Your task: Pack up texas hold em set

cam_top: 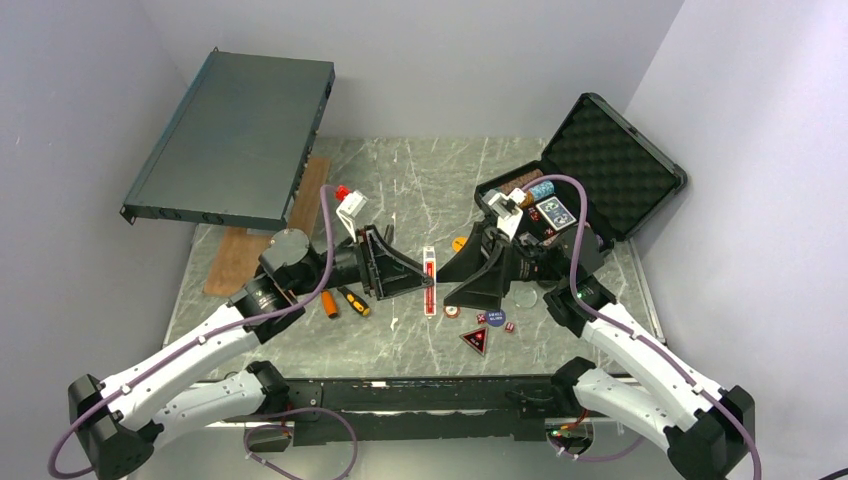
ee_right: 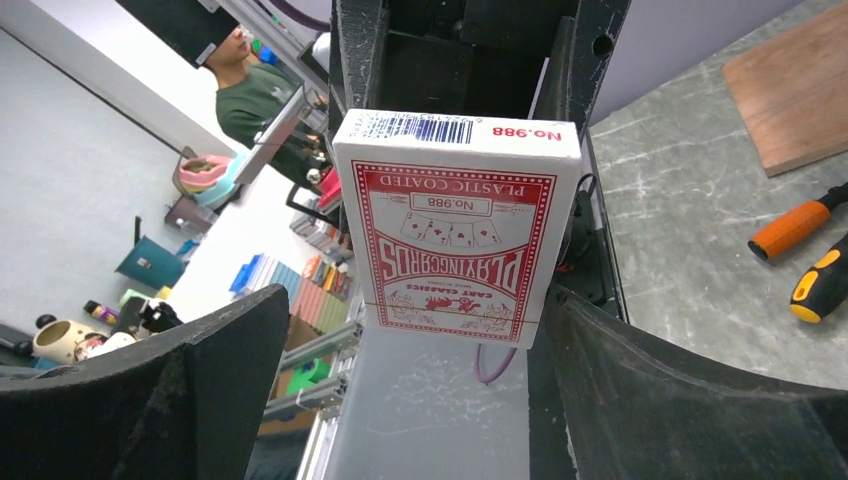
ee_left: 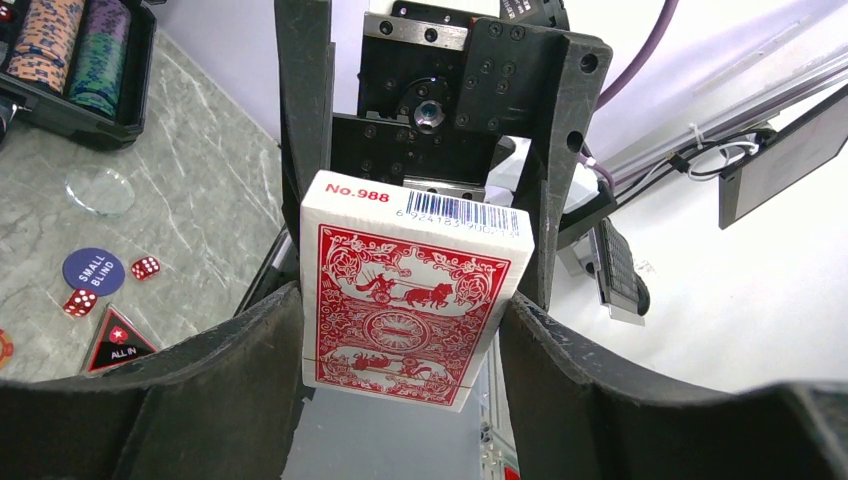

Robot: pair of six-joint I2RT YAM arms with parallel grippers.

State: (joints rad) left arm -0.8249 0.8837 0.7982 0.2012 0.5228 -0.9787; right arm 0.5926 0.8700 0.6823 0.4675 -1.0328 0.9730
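The red card deck (cam_top: pixel 429 283) stands on edge between my two grippers, which face each other at mid-table. My left gripper (cam_top: pixel 418 282) is shut on it; in the left wrist view its fingertips press both sides of the deck (ee_left: pixel 405 300). My right gripper (cam_top: pixel 452 290) is open around the deck's other end (ee_right: pixel 455 230): one finger (ee_right: pixel 600 370) touches it and the other stands apart. The black case (cam_top: pixel 610 165) lies open at the back right, holding chips (cam_top: pixel 530 190) and the blue deck (cam_top: pixel 557 212). Dealer buttons (cam_top: pixel 475 340) and dice (cam_top: pixel 481 319) lie on the table.
A dark-grey rack unit (cam_top: pixel 235 140) leans at the back left over a wooden board (cam_top: pixel 240 255). Orange-handled screwdrivers (cam_top: pixel 345 300) lie beside the left arm and also show in the right wrist view (ee_right: pixel 795 228). An orange chip (cam_top: pixel 459 243) lies near the case.
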